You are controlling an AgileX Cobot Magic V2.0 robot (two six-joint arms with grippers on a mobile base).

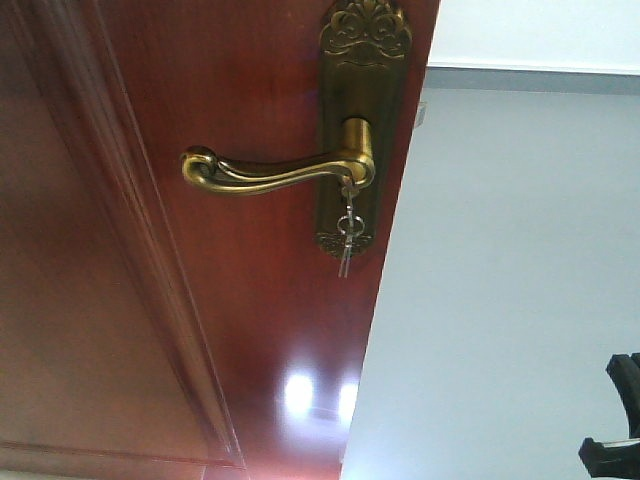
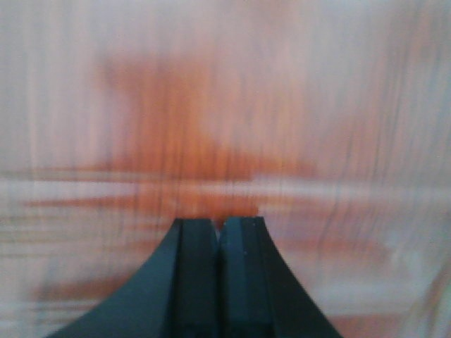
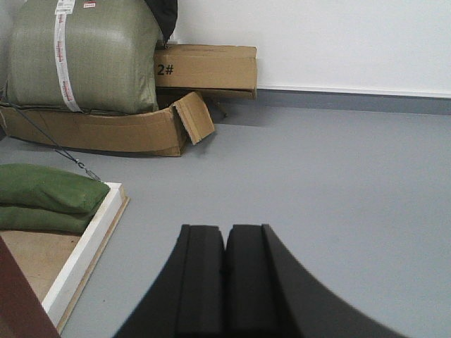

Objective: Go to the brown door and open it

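The brown door (image 1: 230, 330) fills the left of the front view, glossy reddish-brown and seen from above. Its brass lever handle (image 1: 270, 172) points left from a tall ornate backplate (image 1: 352, 120), and keys (image 1: 347, 235) hang under the lever. The door's edge runs down the middle of that view with grey floor to its right. My left gripper (image 2: 220, 222) is shut with nothing in it, its tips very close to the blurred door surface (image 2: 211, 113). My right gripper (image 3: 226, 229) is shut and empty, facing grey floor (image 3: 331, 169) beside the door's corner (image 3: 17, 299).
A white-edged wooden base (image 3: 84, 243) holds green sandbags (image 3: 46, 190) at the left. Beyond lie a large green sack (image 3: 84, 56) in a torn cardboard tray and a cardboard box (image 3: 208, 67) against the white wall. A black arm part (image 1: 615, 420) shows low right.
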